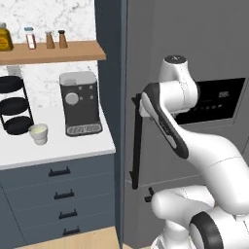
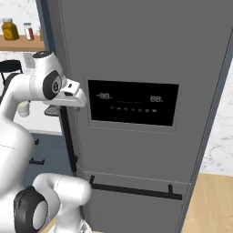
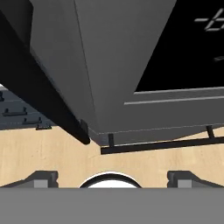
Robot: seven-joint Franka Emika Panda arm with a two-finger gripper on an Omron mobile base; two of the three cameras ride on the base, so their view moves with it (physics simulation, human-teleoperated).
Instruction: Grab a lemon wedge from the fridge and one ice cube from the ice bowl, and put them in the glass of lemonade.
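Observation:
The fridge point(image 1: 146, 44) is a tall dark grey cabinet with a black dispenser panel point(image 2: 132, 102) and a long black vertical handle point(image 1: 136, 146); its door looks shut. My gripper point(image 1: 139, 103) hovers at the top of that handle, beside its upper end point(image 2: 68, 136). In the hand view the fingertips point(image 3: 41, 177) stand wide apart, so the gripper point(image 3: 112, 179) is open and empty, with the handle point(image 3: 52, 105) running off to the upper left. The glass of lemonade point(image 1: 39, 133) is a small cream cup on the white counter. The lemon wedge is hidden and the ice bowl is out of view.
A coffee machine point(image 1: 80, 102) and a black tiered rack point(image 1: 14, 104) stand on the counter point(image 1: 58, 151) left of the fridge, over blue-grey drawers point(image 1: 63, 194). A wooden shelf point(image 1: 53, 52) above holds bottles. A horizontal black handle point(image 2: 132, 190) runs across the fridge's lower drawer.

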